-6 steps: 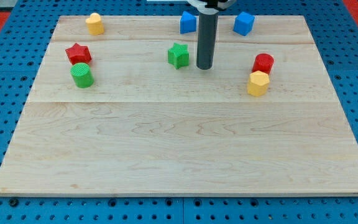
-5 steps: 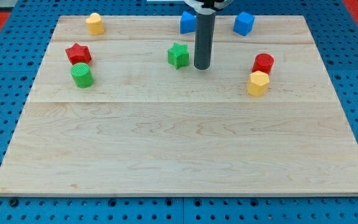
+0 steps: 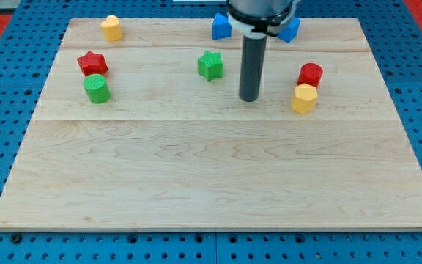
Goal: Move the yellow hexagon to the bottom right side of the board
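The yellow hexagon [image 3: 304,97] sits on the wooden board [image 3: 211,176] at the view's right, touching the red cylinder [image 3: 310,75] just above it. My tip [image 3: 249,98] rests on the board to the left of the yellow hexagon, a clear gap apart, at about the same height in the view. The green star [image 3: 210,65] lies up and to the left of my tip.
A red star [image 3: 92,63] and a green cylinder [image 3: 96,89] sit at the left. A second yellow block [image 3: 110,28] is at the top left. Two blue blocks [image 3: 220,26] [image 3: 291,29] sit at the top, partly behind the arm.
My tip has moved down the view and slightly right, away from the green star and nearer the yellow hexagon. No block has moved.
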`<state>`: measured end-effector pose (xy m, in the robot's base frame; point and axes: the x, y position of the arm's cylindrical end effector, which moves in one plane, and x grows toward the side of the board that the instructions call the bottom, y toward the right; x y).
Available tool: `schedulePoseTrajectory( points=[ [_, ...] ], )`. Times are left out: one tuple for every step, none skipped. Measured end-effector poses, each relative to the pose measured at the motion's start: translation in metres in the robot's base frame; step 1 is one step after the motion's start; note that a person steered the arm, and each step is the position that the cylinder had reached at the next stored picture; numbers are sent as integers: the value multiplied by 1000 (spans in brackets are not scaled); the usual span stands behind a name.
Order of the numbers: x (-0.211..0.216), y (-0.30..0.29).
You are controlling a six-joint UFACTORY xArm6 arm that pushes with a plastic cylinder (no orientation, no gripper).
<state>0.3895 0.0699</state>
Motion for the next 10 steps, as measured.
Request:
schedulePoseTrajectory(
  points=[
    [-19,37],
    [-27,64],
    [6,99],
    [60,99],
    [43,86],
    [71,54],
    [119,80],
    [93,62],
    [47,35],
    [22,29]
  ],
)
